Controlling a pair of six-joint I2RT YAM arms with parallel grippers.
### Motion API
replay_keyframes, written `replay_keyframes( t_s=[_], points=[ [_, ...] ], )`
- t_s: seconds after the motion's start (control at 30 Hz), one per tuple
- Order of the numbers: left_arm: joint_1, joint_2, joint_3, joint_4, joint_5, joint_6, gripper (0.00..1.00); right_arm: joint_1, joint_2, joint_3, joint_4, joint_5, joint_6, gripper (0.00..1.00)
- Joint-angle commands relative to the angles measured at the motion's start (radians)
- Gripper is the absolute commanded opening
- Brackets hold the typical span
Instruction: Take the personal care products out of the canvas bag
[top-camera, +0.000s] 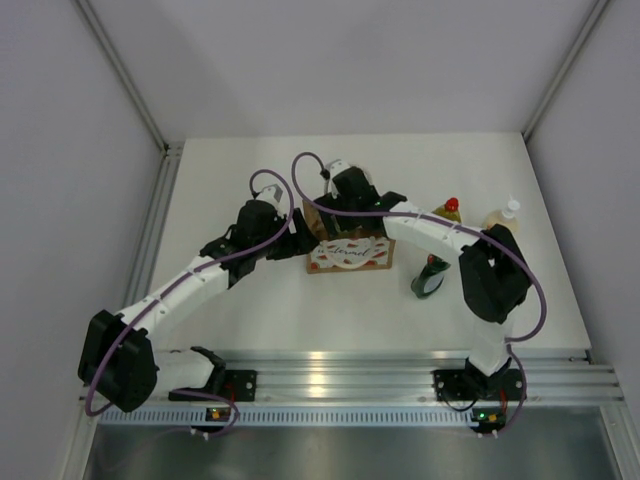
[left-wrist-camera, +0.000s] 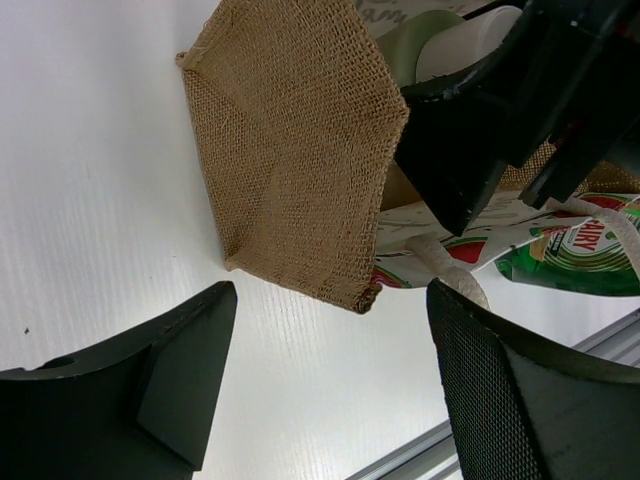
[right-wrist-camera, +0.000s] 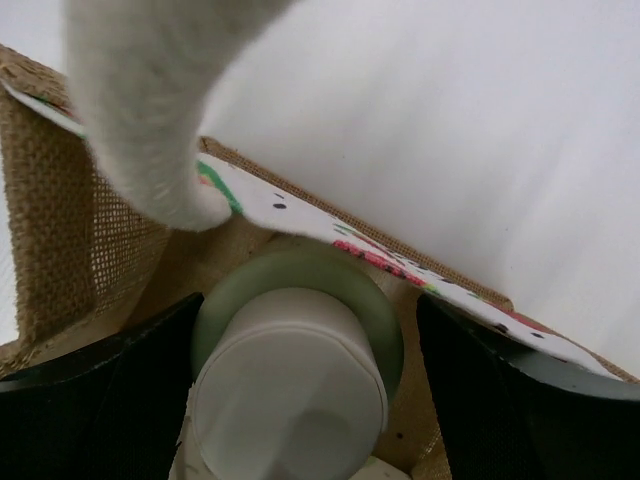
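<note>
The tan canvas bag stands mid-table. My right gripper reaches down into its open top. In the right wrist view this gripper is open, its fingers on either side of the pale green bottle with the white cap inside the bag. My left gripper is open and empty beside the bag's left side, its fingers well above the table by the bag's near corner. The yellow-green bottle, the peach pump bottle and the dark green bottle are on the table right of the bag.
A cream loop handle hangs across the right wrist view, above the bottle. The dark green bottle's label shows past the bag in the left wrist view. A metal rail runs along the near table edge. Grey walls enclose the table.
</note>
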Motion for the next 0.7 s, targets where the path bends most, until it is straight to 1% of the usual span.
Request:
replay_keyframes(
  t_s=[0.0,0.13,0.23,0.33,0.37,0.4,0.43,0.47,0.53,0.57,0.67],
  points=[
    [-0.004,-0.018,-0.001,0.041,-0.017,0.014,0.81,0.021,0.028,0.05,-0.026,0.018,0.029,0.83],
    [-0.003,-0.027,-0.003,0.038,-0.017,0.019,0.81,0.021,0.061,0.052,-0.026,0.027,0.036,0.82],
    [-0.003,-0.035,-0.007,0.038,-0.022,0.02,0.81,0.021,0.081,0.044,-0.026,0.031,0.041,0.79],
    [-0.003,-0.038,-0.009,0.038,-0.027,0.02,0.81,0.021,0.087,0.039,-0.023,0.041,0.044,0.64],
    [-0.004,-0.036,-0.009,0.04,-0.025,0.02,0.81,0.022,0.087,0.039,-0.024,0.041,0.041,0.5],
    [-0.004,-0.036,-0.009,0.04,-0.025,0.02,0.81,0.021,0.084,0.041,-0.021,0.044,0.042,0.41],
    [-0.003,-0.036,-0.009,0.04,-0.025,0.019,0.81,0.021,0.078,0.039,-0.018,0.043,0.039,0.34],
    [-0.003,-0.038,-0.009,0.04,-0.024,0.017,0.81,0.021,0.063,0.036,-0.003,0.043,0.032,0.24],
    [-0.003,-0.036,-0.009,0.04,-0.025,0.017,0.81,0.024,0.045,0.029,0.017,0.047,0.029,0.16],
    [-0.003,-0.036,-0.007,0.04,-0.025,0.016,0.81,0.024,0.023,0.032,0.028,0.046,0.018,0.09],
    [-0.004,-0.038,-0.01,0.04,-0.027,0.012,0.81,0.032,-0.018,0.033,0.046,0.057,-0.006,0.0]
  ],
)
